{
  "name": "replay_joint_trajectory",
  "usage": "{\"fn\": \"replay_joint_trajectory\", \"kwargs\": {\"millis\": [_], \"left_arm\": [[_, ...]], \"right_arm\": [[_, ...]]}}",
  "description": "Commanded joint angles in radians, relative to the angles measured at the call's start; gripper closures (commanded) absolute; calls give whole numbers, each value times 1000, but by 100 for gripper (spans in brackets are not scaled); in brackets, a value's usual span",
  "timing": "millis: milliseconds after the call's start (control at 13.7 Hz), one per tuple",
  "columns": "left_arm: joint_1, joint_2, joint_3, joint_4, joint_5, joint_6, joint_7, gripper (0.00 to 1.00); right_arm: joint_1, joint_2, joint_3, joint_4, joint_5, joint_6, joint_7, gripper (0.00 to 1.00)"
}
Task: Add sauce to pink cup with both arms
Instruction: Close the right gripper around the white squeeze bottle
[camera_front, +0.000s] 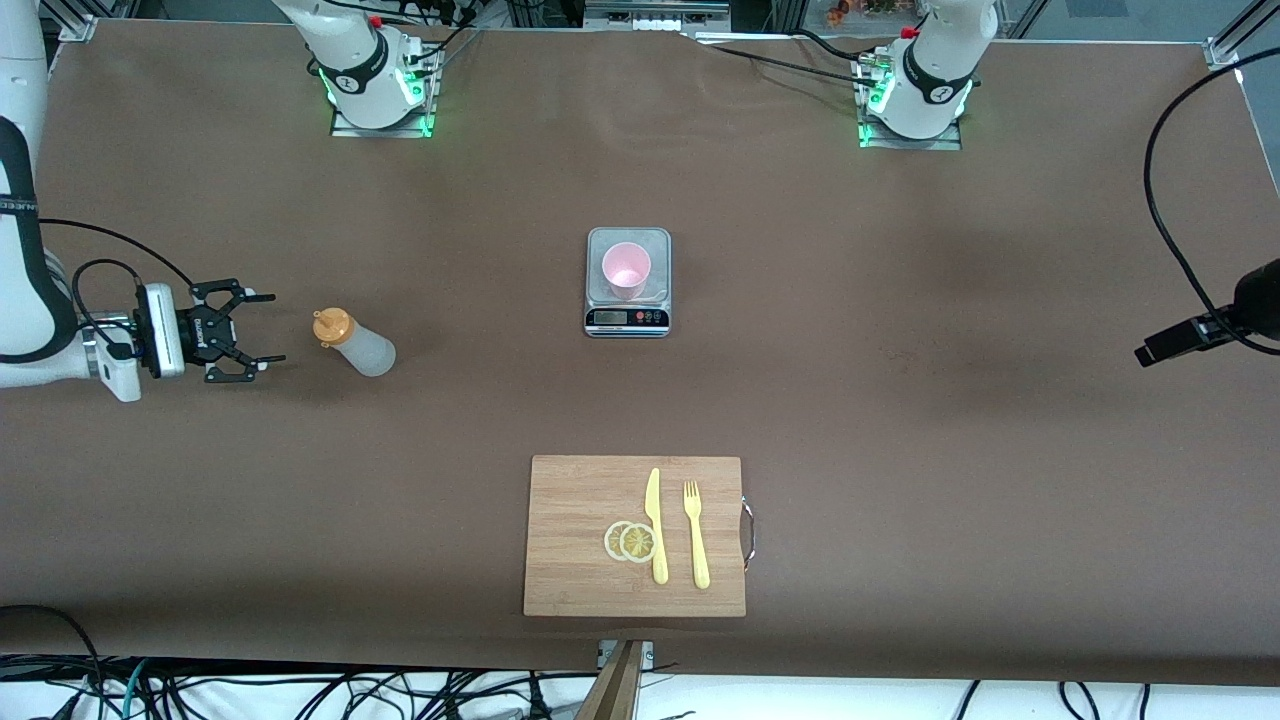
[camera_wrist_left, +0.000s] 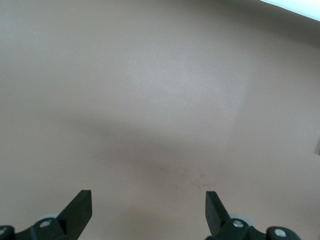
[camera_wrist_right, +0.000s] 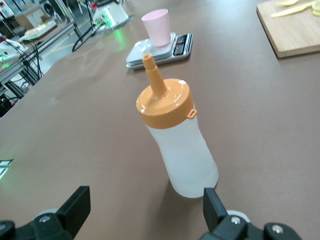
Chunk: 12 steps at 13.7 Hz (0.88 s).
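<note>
The sauce bottle (camera_front: 355, 343), translucent white with an orange nozzle cap, stands on the table toward the right arm's end. It also shows in the right wrist view (camera_wrist_right: 182, 150). My right gripper (camera_front: 275, 328) is open and empty, low by the table, a short gap from the bottle and pointing at it; in the right wrist view (camera_wrist_right: 145, 200) the bottle's base sits just ahead of one fingertip. The pink cup (camera_front: 626, 268) stands upright on a steel scale (camera_front: 627, 318) at mid-table; both show in the right wrist view, cup (camera_wrist_right: 156, 27) and scale (camera_wrist_right: 150, 52). My left gripper (camera_wrist_left: 148, 200) is open and empty over bare table.
A wooden cutting board (camera_front: 580, 540) lies nearer to the front camera than the scale, with a yellow knife (camera_front: 656, 525), a yellow fork (camera_front: 696, 535) and lemon slices (camera_front: 630, 541) on it. A black cable (camera_front: 1165, 200) loops over the left arm's end of the table.
</note>
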Motion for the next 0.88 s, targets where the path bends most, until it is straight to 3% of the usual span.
{"fn": "replay_joint_trajectory", "kwargs": {"millis": [0, 804], "left_arm": [[-253, -164, 245, -139, -23, -11, 27, 0], [-272, -166, 247, -106, -58, -71, 2, 0]], "right_arm": [[-13, 1, 5, -61, 66, 19, -71, 0], [-1, 58, 15, -103, 215, 23, -183, 0]]}}
